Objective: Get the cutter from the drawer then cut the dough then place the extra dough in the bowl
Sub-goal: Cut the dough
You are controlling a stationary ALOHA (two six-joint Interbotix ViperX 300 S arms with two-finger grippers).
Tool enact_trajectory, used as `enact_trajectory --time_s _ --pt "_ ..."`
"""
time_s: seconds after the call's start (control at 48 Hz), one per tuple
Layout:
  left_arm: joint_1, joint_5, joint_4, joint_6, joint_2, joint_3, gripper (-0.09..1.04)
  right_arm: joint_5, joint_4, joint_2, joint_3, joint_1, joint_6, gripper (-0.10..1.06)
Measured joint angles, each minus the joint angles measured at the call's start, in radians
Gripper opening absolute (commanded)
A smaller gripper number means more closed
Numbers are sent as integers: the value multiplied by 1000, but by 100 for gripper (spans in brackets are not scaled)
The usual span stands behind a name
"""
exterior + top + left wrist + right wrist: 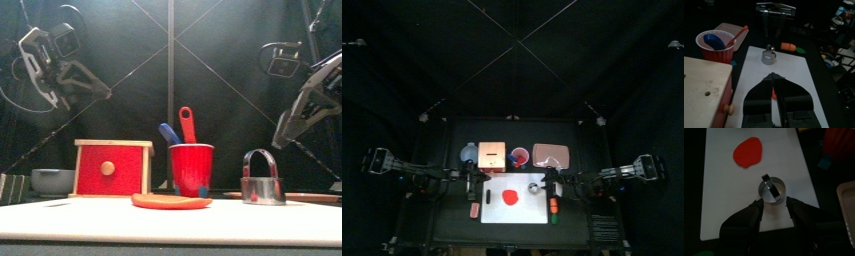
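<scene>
**Black table: cutter on the board, both grippers empty**

Black curtains close in the small black table [449, 225], where a white cutting board [529, 212] lies at the front middle. A flat red dough [510, 197] disc rests on the board, uncut. The round metal cutter [263, 186] stands upright on the board, to the right of the dough with a clear gap between them, and its wire handle arches over its top.

Along the back, from left to right, are the blue-grey bowl [54, 181], the pale wooden box [112, 168] with its red drawer front facing forward, the red cup [190, 168] holding a blue and a red toy knife, and the pink tray [551, 155].

The right gripper [774, 201] hangs above the cutter with its jaws spread wide and nothing between them. In the front view it is plainly raised clear of the handle. The left gripper [774, 76] hovers over the left part of the board, pointing across it toward the cutter. Its jaws are closed tip to tip and grip nothing.
</scene>
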Motion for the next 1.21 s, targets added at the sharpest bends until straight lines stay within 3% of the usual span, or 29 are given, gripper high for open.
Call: enact_trajectory --time_s 0.458,1.042,1.208 --pt "-2 -2 -2 0 25 -8 41 -48 -40 201 -67 -11 -3 80" --pt "-2 -3 -20 0 25 -8 41 -49 -37 232 -80 -11 -2 78" --pt "-2 -3 -25 0 25 -8 41 -49 -38 233 -84 -11 -2 69"
